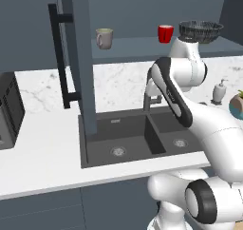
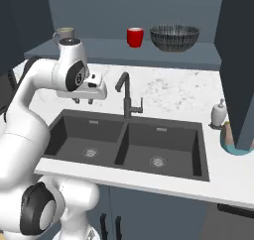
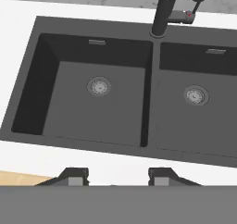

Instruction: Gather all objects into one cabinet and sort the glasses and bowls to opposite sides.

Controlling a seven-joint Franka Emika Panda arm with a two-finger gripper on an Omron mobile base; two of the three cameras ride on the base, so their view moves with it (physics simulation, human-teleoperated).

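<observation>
My pincer (image 3: 118, 177) hangs over the near rim of the black double-basin sink (image 3: 115, 102), its two dark fingertips (image 3: 74, 176) standing apart with nothing between them. Seen from the right base, my pincer (image 2: 83, 100) points down above the sink's left basin, left of the black curved tap (image 2: 126, 97). No writing or label can be read on anything. My white arm bends at the elbow above the sink, forearm level, the hand turned straight down. Behind the sink and higher, on the long shelf of the slate-blue wall cabinet (image 2: 124, 53), stand the beige-grey handled mug (image 1: 104, 38) to the left, the small bright red cup (image 2: 135, 37) past the tap, and the wide dark grey woven-mesh bowl (image 2: 174, 37) just right of that cup
</observation>
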